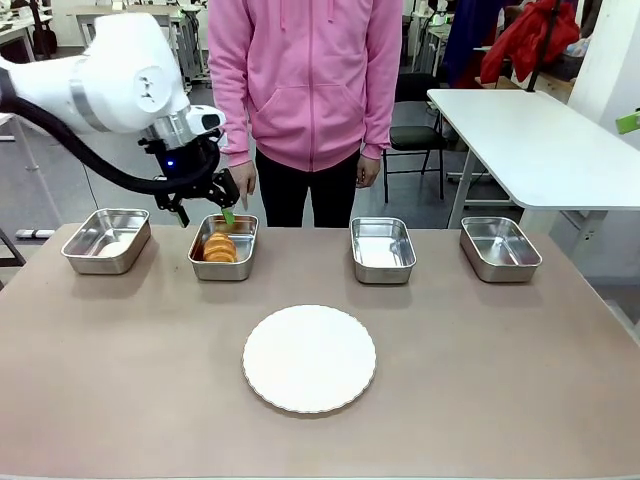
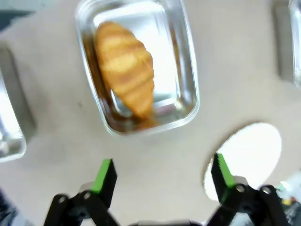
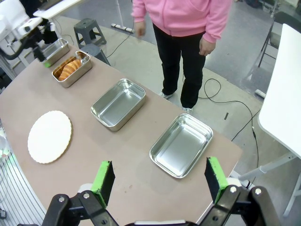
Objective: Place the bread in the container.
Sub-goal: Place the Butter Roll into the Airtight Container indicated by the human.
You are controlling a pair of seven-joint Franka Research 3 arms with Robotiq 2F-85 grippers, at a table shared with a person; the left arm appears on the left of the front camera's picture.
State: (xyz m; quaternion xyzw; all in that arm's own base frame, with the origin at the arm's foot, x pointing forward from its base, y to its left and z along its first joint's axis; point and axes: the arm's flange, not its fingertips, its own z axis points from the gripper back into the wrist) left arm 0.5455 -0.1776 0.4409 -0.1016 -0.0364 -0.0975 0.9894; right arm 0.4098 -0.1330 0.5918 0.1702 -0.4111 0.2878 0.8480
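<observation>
The golden-brown croissant (image 1: 220,247) lies inside the second steel tray from the left (image 1: 240,228). From the left wrist view the croissant (image 2: 125,66) rests diagonally in that tray (image 2: 188,66). My left gripper (image 1: 207,213) hangs open well above the table near the tray, holding nothing; in its own view the left gripper (image 2: 162,175) shows green pads spread wide over bare table. My right gripper (image 3: 157,176) is open and high above the table's right end. The right wrist view also catches the croissant (image 3: 69,68) in its tray (image 3: 82,70).
A round white plate (image 1: 309,358) sits in the table's middle front. Three other steel trays stand in the same row: far left (image 1: 105,240), centre right (image 1: 382,249) and far right (image 1: 499,247). A person in a pink hoodie (image 1: 305,80) stands behind the table.
</observation>
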